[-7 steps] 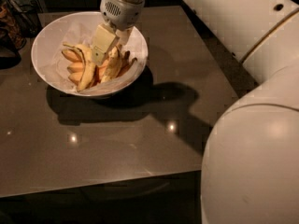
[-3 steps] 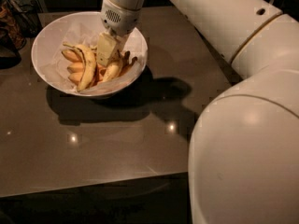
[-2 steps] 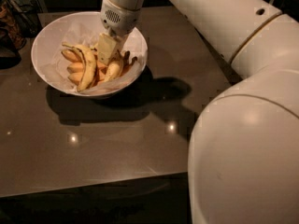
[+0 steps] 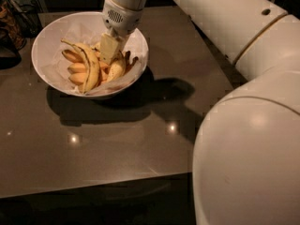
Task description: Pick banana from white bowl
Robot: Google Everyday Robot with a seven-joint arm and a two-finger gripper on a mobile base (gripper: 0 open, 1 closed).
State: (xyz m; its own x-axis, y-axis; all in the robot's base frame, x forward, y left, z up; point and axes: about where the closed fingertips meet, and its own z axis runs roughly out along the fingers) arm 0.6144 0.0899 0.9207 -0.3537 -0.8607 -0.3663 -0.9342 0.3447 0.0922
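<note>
The white bowl (image 4: 41,37) stands at the table's far left, lined with crinkled paper and holding several bananas. My gripper (image 4: 110,50) reaches down into the bowl's right half and sits right on the pile. The thick freckled banana (image 4: 117,68) lies just below and to the right of it, partly covered by it. A similar large banana with a dark line along its edge (image 4: 90,67) curves just to the left. Smaller orange-yellow bananas (image 4: 75,69) lie further left.
The bowl sits on a dark glossy table (image 4: 117,139) whose front edge runs across the lower part of the view. My white arm (image 4: 248,149) fills the right side. Dark cluttered objects (image 4: 11,27) stand past the table's left edge.
The gripper has sunk a little lower into the bowl, closer onto the bananas. The large banana on the left has shifted a little to the right, and the bowl has stayed where it was.
</note>
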